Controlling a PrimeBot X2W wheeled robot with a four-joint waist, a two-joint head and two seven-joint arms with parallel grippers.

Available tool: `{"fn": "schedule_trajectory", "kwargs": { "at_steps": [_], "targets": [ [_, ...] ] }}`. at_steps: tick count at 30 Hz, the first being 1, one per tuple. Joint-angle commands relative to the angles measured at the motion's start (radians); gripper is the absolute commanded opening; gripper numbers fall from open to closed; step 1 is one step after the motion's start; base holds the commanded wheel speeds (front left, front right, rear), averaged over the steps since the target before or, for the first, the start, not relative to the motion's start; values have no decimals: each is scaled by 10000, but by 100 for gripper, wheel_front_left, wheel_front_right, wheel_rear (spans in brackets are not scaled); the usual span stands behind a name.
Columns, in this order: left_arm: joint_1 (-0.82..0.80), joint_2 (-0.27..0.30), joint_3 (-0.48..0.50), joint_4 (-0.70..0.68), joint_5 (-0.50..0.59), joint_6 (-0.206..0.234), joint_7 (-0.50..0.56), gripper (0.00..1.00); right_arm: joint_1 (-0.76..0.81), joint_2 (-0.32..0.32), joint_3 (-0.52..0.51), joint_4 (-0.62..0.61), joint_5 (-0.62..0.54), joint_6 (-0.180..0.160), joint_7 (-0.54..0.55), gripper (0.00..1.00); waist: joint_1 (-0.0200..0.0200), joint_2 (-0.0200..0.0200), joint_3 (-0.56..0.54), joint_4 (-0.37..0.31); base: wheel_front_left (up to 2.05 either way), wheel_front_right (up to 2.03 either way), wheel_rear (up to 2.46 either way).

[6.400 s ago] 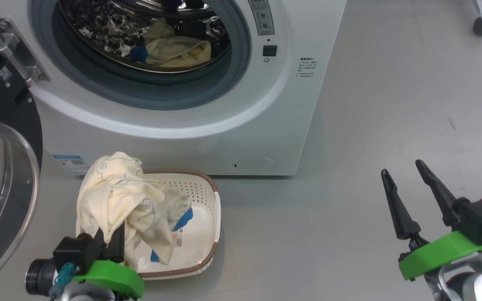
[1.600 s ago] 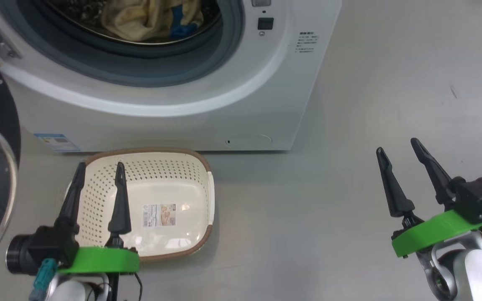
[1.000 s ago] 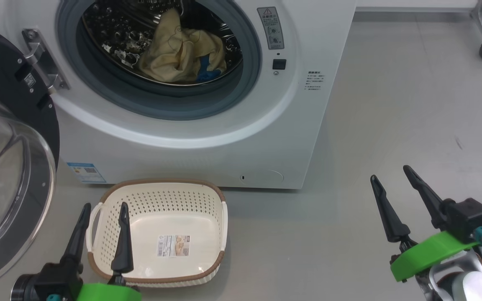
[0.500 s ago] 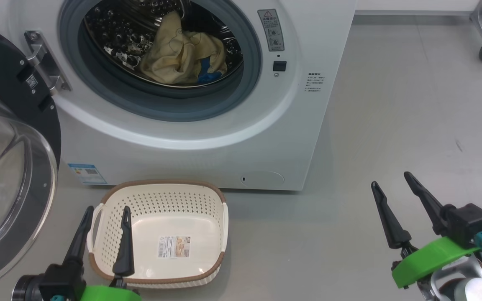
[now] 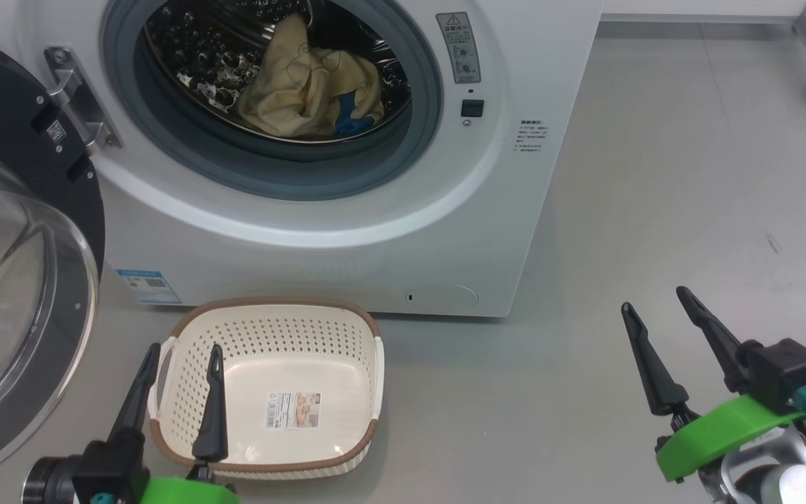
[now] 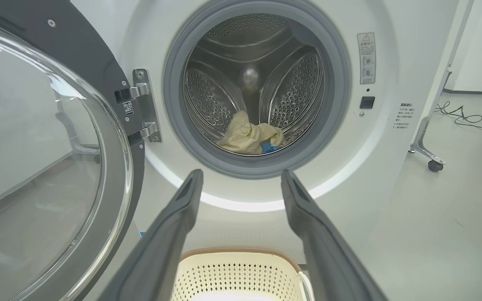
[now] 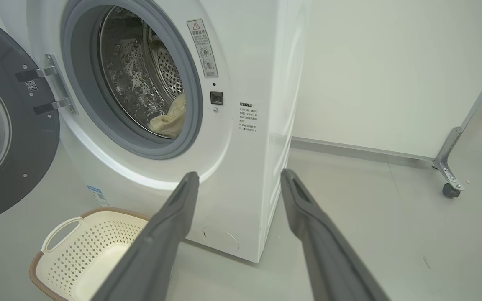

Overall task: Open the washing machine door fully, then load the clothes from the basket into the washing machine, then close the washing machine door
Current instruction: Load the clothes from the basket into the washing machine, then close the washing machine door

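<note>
Clothes [image 5: 305, 91] lie in the washing machine [image 5: 375, 231], basket [image 5: 270, 302] empty, left gripper [image 5: 185, 348] and right gripper [image 5: 655, 297] spread and empty; the washing machine door [image 5: 18, 280], swung out left, needs a steady push on its far rim.

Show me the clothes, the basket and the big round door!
clothes [image 5: 298, 94], head view, middle of the yellow heap.
basket [image 5: 277, 334], head view, holey back wall.
door [image 5: 4, 98], head view, black rim.
</note>
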Motion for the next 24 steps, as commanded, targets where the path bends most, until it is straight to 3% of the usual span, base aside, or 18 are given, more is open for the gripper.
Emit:
{"fn": "schedule_trajectory", "kwargs": {
  "at_steps": [1,13,24],
  "targets": [
    [-488,44,426,-332,144,-12,-66,100,-272,-120,165,-397,20,102,0,100,1,0,13,14,0,0,0],
    [-541,-10,431,-335,316,-65,-66,100,-297,-109,132,-407,31,102,19,100,1,0,74,95,-34,34,0],
    [-635,-86,471,-436,339,-214,-66,100,-326,-105,64,-423,15,102,94,100,1,0,167,251,-164,163,0]
  ]
}}
